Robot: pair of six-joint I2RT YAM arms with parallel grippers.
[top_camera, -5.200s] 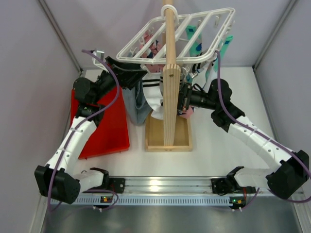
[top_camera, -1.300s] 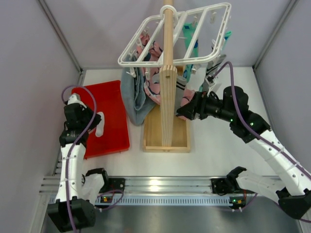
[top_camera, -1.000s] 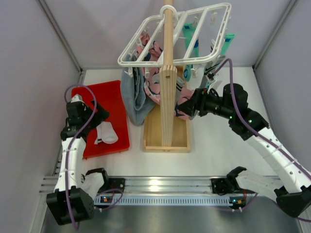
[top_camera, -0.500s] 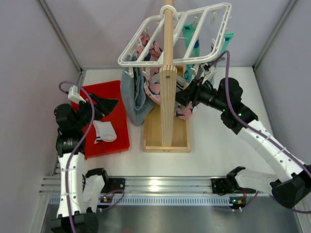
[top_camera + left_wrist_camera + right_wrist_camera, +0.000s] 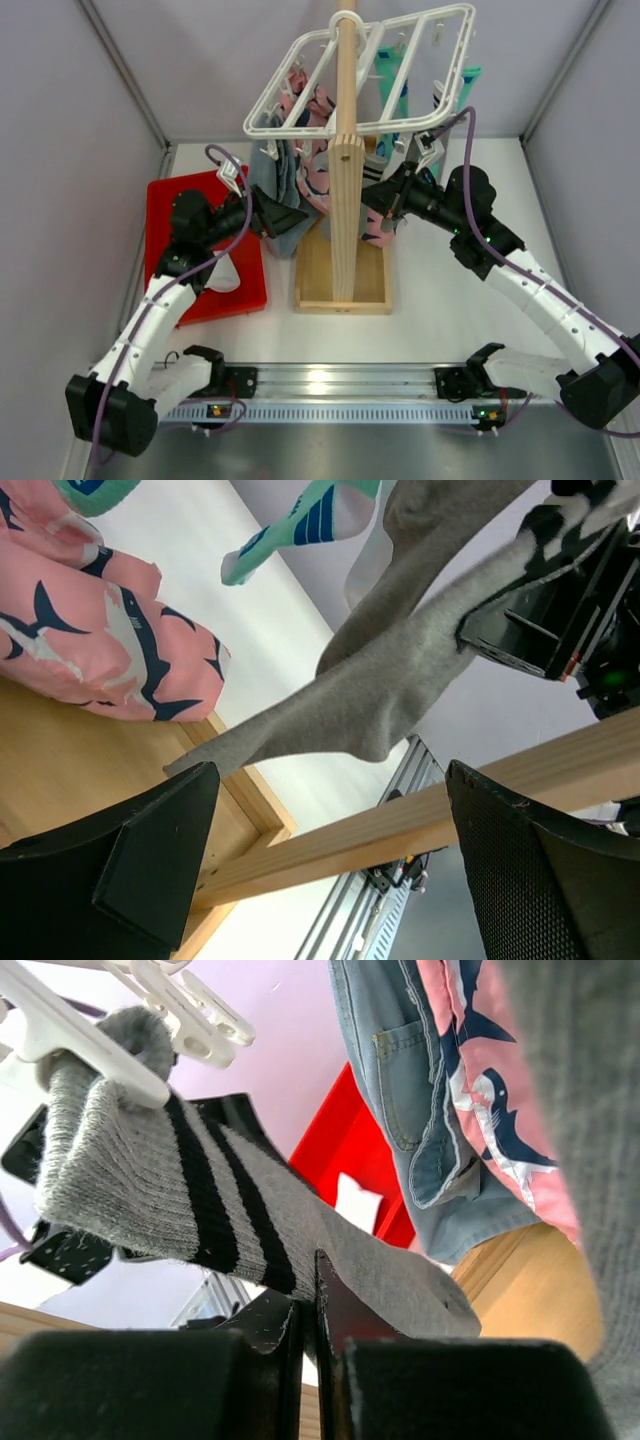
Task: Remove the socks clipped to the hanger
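Observation:
The white grid hanger (image 5: 370, 75) hangs at the top of the wooden post. Teal socks (image 5: 393, 80) hang clipped at its far side. A grey sock with black stripes (image 5: 180, 1200) hangs from a white clip (image 5: 95, 1055). My right gripper (image 5: 315, 1305) is shut on the middle of that sock, just right of the post (image 5: 375, 198). My left gripper (image 5: 285, 215) stands open left of the post with nothing between its fingers (image 5: 110, 870). In the left wrist view the grey sock (image 5: 400, 670) stretches across. A white sock (image 5: 222, 275) lies on the red tray (image 5: 245, 290).
The tall wooden post (image 5: 347, 150) rises from a box base (image 5: 340, 290) in the middle. A pink cloth with navy print (image 5: 315, 170) and a blue-grey cloth (image 5: 268, 175) hang left of the post. Grey walls close in on both sides.
My left arm has swung from over the red tray toward the post, leaving the white sock on the tray. My right gripper has closed on the grey striped sock.

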